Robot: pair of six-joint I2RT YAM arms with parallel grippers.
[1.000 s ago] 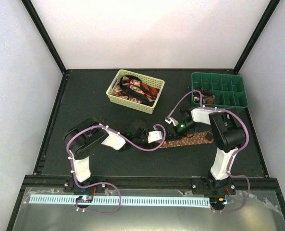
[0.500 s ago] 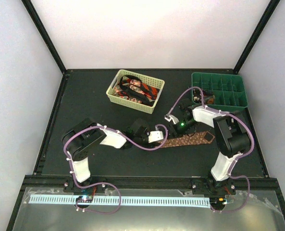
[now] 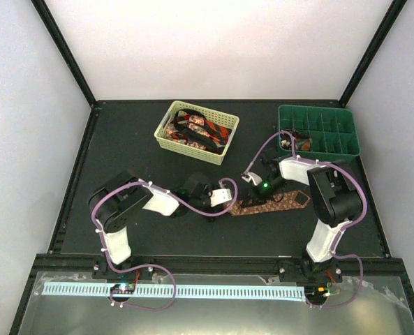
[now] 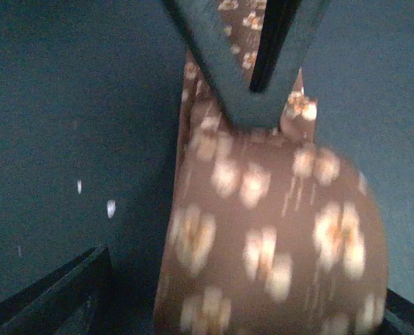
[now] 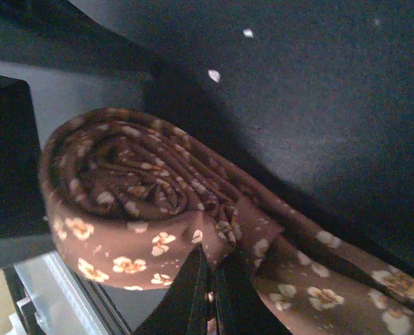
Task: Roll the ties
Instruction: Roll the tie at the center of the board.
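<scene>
A brown tie with light flowers [image 3: 280,203] lies across the mat, its left end wound into a roll [image 5: 123,202]. My right gripper [image 5: 210,255] is shut and pinches the fabric at the edge of the roll; it also shows in the top view [image 3: 248,197]. My left gripper [image 3: 233,202] is open, and the roll [image 4: 276,244] sits between its spread jaws, with a gap beside the left finger [image 4: 60,300]. The right gripper's dark fingers [image 4: 245,91] press on the tie just beyond the roll. Red-and-black ties [image 3: 200,129] lie in the yellow basket.
The pale yellow lattice basket [image 3: 190,151] stands at the back centre. A green divided tray [image 3: 320,153] stands at the back right with a small rolled item [image 3: 299,143] in a near-left compartment. Black frame posts and white walls surround the dark mat.
My left gripper has drawn slightly to the left with the roll. The right arm has shifted a little and still pinches the tie.
</scene>
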